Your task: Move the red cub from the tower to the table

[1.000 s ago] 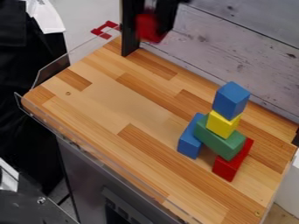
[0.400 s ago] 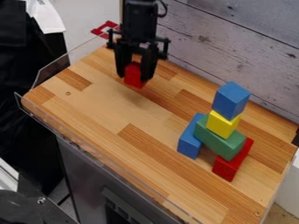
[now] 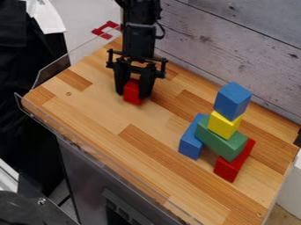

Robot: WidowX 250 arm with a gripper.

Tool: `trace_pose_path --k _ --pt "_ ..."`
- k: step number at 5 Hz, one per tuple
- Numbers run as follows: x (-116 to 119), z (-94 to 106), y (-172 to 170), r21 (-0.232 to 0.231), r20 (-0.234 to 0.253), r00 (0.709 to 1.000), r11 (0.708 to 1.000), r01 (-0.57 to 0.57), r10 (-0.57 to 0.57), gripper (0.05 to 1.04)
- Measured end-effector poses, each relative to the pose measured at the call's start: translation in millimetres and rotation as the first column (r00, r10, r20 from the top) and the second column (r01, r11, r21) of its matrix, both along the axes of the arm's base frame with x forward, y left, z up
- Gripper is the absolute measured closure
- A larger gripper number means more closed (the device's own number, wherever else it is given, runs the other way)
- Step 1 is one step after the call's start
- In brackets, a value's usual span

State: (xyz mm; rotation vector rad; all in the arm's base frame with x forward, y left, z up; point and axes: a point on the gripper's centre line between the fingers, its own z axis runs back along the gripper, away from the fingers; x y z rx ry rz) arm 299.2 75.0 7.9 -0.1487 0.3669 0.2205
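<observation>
Wood tbl (image 3: 94, 110) w/ block tower (image 3: 224, 125); tool (image 3: 132, 95), well apart, clamped on red cube (image 3: 132, 91).

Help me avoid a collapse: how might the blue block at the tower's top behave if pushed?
The top blue block looks rigid, so it probably won't bend. Its flat faces suggest sliding or tipping, not rolling. Perched on the yellow block with nothing beside it, it could fall easily.

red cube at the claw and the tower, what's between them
Only bare wooden tabletop lies between the red cube and the tower's lower blue block, in the camera view.
</observation>
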Motion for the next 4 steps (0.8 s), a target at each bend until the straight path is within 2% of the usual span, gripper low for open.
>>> trace_pose_path --k 1,2,3,4 --pt "-2.0 -4.0 0.5 0.0 0.01 0.999 1.0 -0.032 0.032 0.439" --pt "-2.0 -7.8 1.1 0.017 0.008 0.998 0.998 -0.065 0.065 0.185" --pt "-4.7 -1.4 1.7 0.039 0.056 0.997 0.997 -0.062 0.059 0.083" --pt "2.1 39.6 1.3 0.086 0.164 0.986 0.995 -0.044 0.029 0.084"
